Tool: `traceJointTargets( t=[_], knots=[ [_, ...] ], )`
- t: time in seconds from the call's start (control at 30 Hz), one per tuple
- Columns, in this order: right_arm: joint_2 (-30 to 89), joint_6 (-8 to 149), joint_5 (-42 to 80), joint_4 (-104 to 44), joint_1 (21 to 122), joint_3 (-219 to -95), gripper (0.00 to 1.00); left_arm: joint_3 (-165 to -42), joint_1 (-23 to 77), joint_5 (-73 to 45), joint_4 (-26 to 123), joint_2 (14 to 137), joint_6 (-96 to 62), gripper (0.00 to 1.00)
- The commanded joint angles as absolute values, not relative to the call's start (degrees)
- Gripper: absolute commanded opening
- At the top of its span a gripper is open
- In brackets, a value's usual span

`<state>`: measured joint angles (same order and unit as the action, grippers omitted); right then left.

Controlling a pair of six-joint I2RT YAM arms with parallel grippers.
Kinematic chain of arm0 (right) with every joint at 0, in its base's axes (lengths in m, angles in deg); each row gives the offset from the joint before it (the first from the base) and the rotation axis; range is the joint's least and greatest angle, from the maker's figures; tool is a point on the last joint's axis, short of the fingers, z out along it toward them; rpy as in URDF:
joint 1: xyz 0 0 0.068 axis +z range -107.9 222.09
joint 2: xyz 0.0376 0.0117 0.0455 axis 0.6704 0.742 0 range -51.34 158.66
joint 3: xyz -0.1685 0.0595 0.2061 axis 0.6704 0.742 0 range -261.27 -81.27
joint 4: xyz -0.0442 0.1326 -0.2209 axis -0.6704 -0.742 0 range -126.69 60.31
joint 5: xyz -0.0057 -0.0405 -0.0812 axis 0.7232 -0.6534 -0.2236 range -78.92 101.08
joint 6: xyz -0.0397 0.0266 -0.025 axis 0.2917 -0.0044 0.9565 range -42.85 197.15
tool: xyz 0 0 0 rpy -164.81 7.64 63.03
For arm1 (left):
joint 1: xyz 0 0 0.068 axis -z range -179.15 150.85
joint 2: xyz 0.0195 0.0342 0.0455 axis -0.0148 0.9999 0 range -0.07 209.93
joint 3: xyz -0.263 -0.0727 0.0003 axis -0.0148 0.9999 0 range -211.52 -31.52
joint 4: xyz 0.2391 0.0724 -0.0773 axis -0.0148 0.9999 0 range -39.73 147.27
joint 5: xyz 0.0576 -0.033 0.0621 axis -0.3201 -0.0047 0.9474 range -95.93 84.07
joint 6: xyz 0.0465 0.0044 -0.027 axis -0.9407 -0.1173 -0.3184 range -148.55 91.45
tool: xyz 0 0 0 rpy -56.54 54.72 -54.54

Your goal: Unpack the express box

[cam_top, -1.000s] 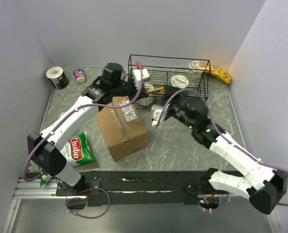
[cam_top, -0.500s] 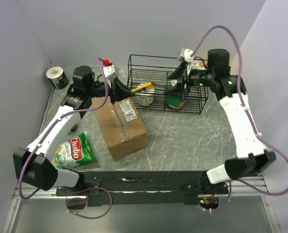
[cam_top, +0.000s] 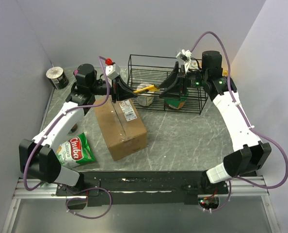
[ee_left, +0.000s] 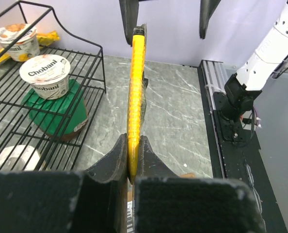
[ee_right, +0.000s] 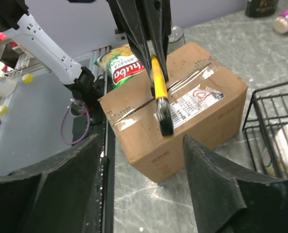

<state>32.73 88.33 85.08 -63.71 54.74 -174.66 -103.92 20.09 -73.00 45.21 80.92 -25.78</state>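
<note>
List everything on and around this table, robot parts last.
express box: one, brown, shut, centre-left of table.
wire basket: one, black, far side.
yellow tool: one, yellow, in left claw.
yoghurt cups: two, white; one on green tub, another at basket's right end.
green tub: one, green, in basket.
round container: one, white, in basket.
Chuba bag: one, green, left of box.
can: one, dark, far-left corner.
bottle: one, white and purple, near can.
packet: one, yellow, beyond basket.
left claw: black, shut on yellow tool.
right claw: black, open, at tool's tip.
</note>
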Motion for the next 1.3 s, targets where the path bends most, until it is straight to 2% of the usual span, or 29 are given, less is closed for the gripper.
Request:
traceJointTargets(
  t=[0.0,0.33,0.43,0.53,0.63,0.7,0.73,0.83,0.97,1.03,1.27],
  knots=[
    [32.7,85.1,84.7,-57.6,56.2,-175.5,0.72,-106.9,20.0,-77.7,40.7,82.5,-25.2,0.01],
    [34.9,87.7,79.3,-59.7,58.6,-176.8,0.6,-106.7,20.1,-77.4,39.8,83.1,-25.5,0.01],
    [35.3,87.0,78.2,-58.9,59.3,-176.9,0.5,-106.7,20.1,-77.6,39.4,83.2,-25.3,0.01],
    [35.8,85.2,77.6,-56.9,59.4,-177.2,0.35,-107.1,20.1,-77.5,39.8,83.6,-25.7,0.01],
    [35.8,87.9,75.6,-58.3,59.8,-178.7,0.11,-107.2,20.1,-77.1,40.4,83.8,-26.6,0.01],
    [35.2,91.1,73.1,-62.2,59.7,-179.7,0.04,-107.5,20.3,-75.1,41.9,83.5,-27.6,0.16],
    [35.0,95.8,72.4,-64.3,59.7,-180.8,0.0,-107.6,20.4,-74.5,43.0,83.4,-30.1,0.35],
    [35.6,107.3,69.3,-76.1,59.8,-185.7,0.0,-109.7,21.1,-70.9,50.2,82.8,-36.7,0.55],
    [38.1,115.6,66.5,-88.3,59.9,-192.2,0.0,-112.5,21.8,-67.5,57.4,83.2,-40.7,0.62],
    [37.6,116.7,66.2,-88.0,59.9,-191.8,0.0,-112.4,21.9,-66.9,56.9,83.2,-39.8,0.65],
    [35.8,120.8,61.1,-86.0,64.1,-189.8,0.0,-116.1,24.4,-66.2,60.8,85.7,-42.7,0.65]
  ],
)
